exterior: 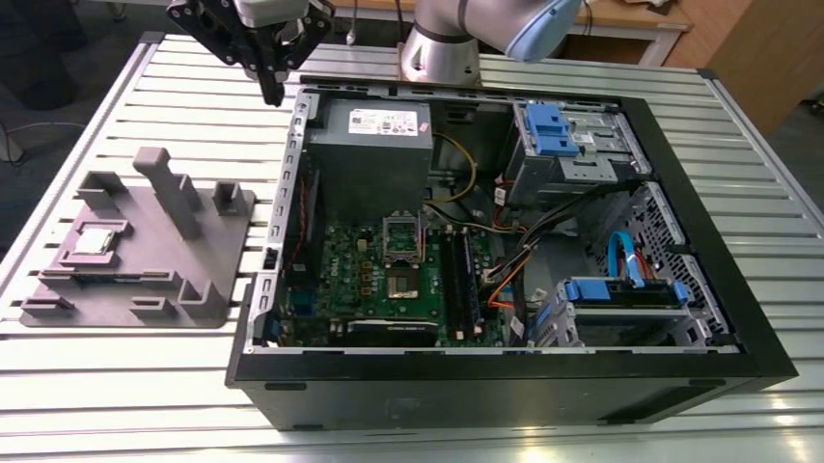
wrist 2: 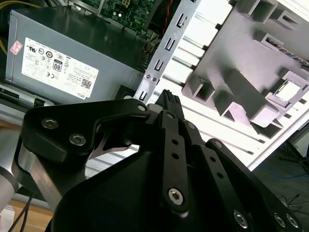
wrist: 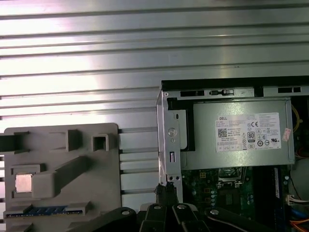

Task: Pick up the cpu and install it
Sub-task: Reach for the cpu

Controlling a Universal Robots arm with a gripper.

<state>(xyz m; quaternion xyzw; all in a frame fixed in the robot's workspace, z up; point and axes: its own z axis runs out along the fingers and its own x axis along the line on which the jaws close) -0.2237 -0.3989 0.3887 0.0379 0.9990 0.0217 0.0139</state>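
Slatted metal table point(exterior: 129, 405) carries grey tray point(exterior: 212, 299) at exterior view's left w/ cpu point(exterior: 96, 241) flat in its pocket, well apart from gripper point(exterior: 272, 96), closed & empty by pc case's point(exterior: 515, 386) far-left corner; clean pick prob. needs it centred, square to chip edges.

Exterior view: high, down onto open black computer case point(exterior: 489, 381).
Both wrist views: behind black claw point(wrist 2: 169, 98), sharing grey plastic tray point(wrist: 104, 183).

Empty tool point(exterior: 272, 94) on the arm point(exterior: 445, 39)
It hangs far, at the exterior view's left; fingers pressed together, pointing down.
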